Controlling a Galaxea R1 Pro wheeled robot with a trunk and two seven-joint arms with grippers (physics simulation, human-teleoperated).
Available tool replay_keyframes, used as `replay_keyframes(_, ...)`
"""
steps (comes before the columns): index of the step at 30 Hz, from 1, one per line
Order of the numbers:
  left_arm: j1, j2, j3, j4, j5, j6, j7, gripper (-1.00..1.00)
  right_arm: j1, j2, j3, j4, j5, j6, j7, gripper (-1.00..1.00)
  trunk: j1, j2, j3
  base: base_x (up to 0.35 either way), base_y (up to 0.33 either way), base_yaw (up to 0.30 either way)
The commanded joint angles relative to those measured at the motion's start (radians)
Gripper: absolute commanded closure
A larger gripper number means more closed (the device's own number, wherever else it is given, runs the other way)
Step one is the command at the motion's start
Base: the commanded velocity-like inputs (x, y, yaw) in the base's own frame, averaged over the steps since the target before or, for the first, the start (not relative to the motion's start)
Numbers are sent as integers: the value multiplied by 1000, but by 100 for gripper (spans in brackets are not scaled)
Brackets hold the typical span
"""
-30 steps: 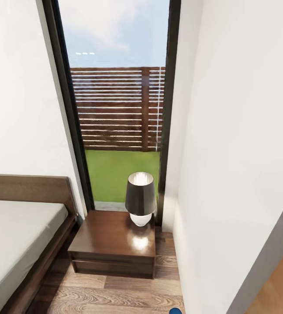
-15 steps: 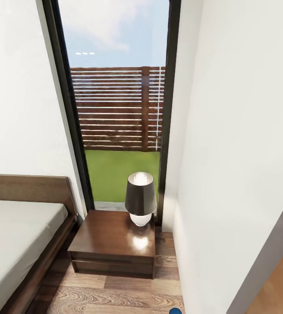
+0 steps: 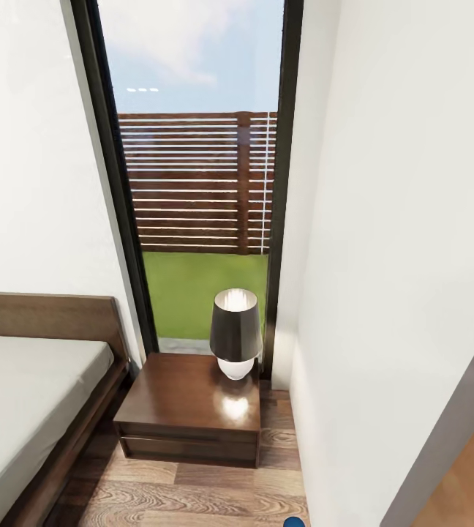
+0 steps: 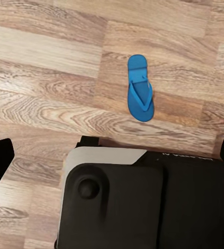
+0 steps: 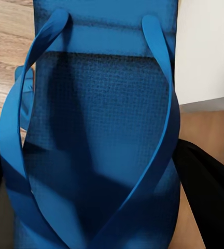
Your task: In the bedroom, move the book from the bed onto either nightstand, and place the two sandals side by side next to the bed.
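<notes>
1. Looking forward and down, the head view shows a bedroom corner: white walls, a wood-plank floor (image 3: 193, 498), and a tall black-framed window (image 3: 200, 176) with a slatted brown fence and green grass behind it.
2. The bed (image 3: 25, 410) occupies the lower left of that view, with a dark brown frame, a plain headboard and a smooth pale mattress.
3. The nightstand (image 3: 189, 410), a low dark glossy cabinet, stands just beside the bed and directly in front of the window.
4. A table lamp (image 3: 234, 333) with a dark shade and a white base stands on the far right part of the nightstand top; its glow reflects on the wood.
5. A small blue shape (image 3: 293, 522) shows at the bottom edge of the head view, near the right-hand wall; what it is cannot be told there.
6. In the left wrist view, one blue sandal (image 4: 140, 88) lies flat on the plank floor, straps upward, apart from the robot's dark base (image 4: 143, 202).
7. The left gripper (image 4: 112, 161) shows only as dark finger edges at the two sides of its view, standing wide apart with nothing between them.
8. In the right wrist view, the second blue sandal (image 5: 96, 135) sits very close to the camera, its strap side facing the lens.
9. The dark fingers (image 5: 205, 192) of the right gripper (image 5: 99, 207) flank the second blue sandal on both sides; it appears clamped between them.
</notes>
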Motion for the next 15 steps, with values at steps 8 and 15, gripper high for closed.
replay_keyframes(8,-22,-1,-10,-11,8,23,-9,-100,-1,-1,2,-12,3,-1,-11,100,0,-1,-1,0,0,0)
replay_keyframes(15,-94,-1,-10,-15,9,117,-10,-100,-4,1,1,-80,-1,8,-18,100,0,-1,-1,0,0,0)
